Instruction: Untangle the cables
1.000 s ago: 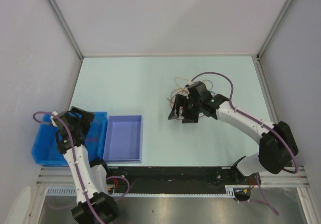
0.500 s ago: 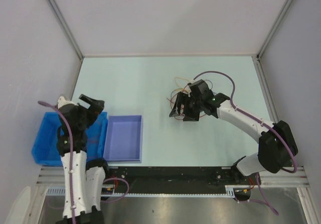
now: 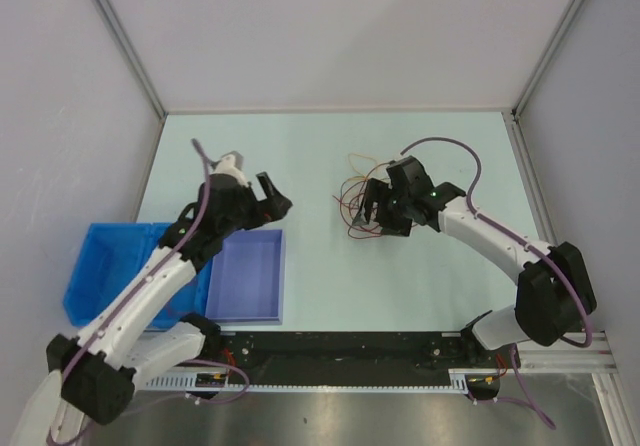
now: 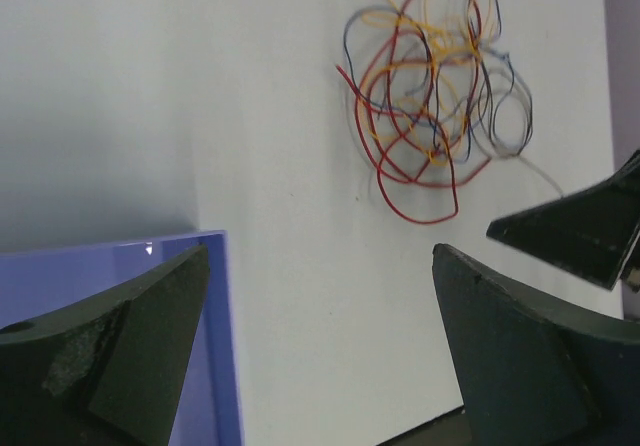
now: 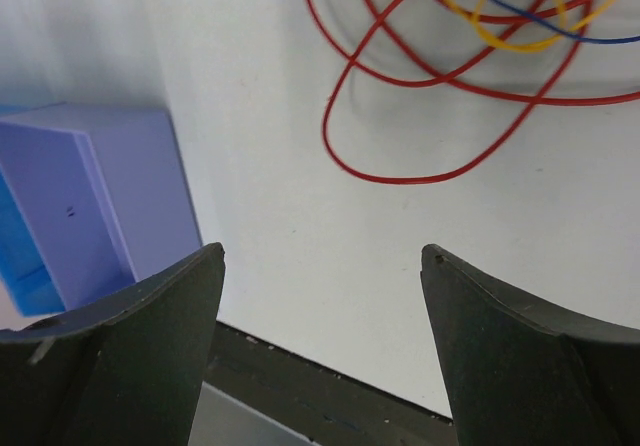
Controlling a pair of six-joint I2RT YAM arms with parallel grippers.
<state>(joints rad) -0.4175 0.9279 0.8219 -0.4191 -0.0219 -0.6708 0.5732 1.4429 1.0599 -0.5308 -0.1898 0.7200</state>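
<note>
Top view: the cables (image 3: 358,194) are sitting in a clump right of centre on the counter (image 3: 300,156). The right hand (image 3: 380,211) is hanging over them, wide open and gripping nothing. The left hand (image 3: 275,194) is hovering left of centre by the purple tray (image 3: 247,236), also spread wide and empty.

Left wrist view: the tangle is sitting upper right, roughly round with no real long axis, and one red loop is poking toward the bottom.

Right wrist view: a red loop is lying at the top, loose from the rest.

Probably smartest to pinch just that loop and pull slowly, with the other hand pinning the clump.
</note>
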